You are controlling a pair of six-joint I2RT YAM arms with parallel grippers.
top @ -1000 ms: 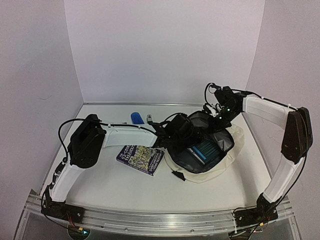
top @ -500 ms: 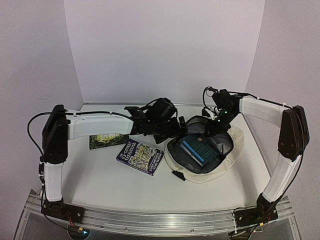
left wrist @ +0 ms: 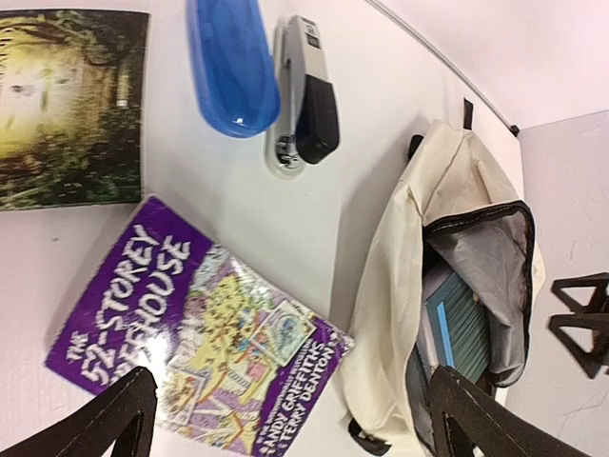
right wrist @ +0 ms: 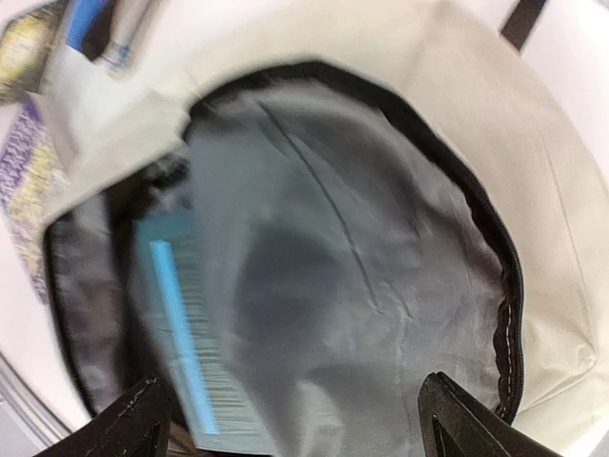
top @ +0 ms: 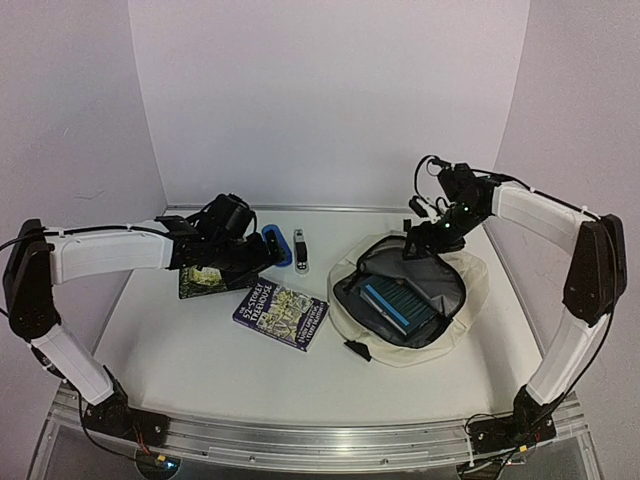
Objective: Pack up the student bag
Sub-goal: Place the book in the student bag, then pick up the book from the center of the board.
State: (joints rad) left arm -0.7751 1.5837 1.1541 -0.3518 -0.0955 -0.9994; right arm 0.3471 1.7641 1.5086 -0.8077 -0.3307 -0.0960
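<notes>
While the left gripper [left wrist: 290,395] is hovering near the purple book [top: 282,318] with its fingers spread wide and empty, the student bag [top: 473,285] is lying right of centre on the table [top: 200,350], mouth gaping, with a blue notebook [top: 398,303] inside. It is looking soft and limp, so the zippered rim is probably offering the firmest hold. The right gripper [right wrist: 300,400] is hanging above the far rim, fingers apart, gripping nothing.

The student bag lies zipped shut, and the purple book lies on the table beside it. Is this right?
Not quite: the student bag lies open, as the top view shows. The purple book does lie beside it.
</notes>
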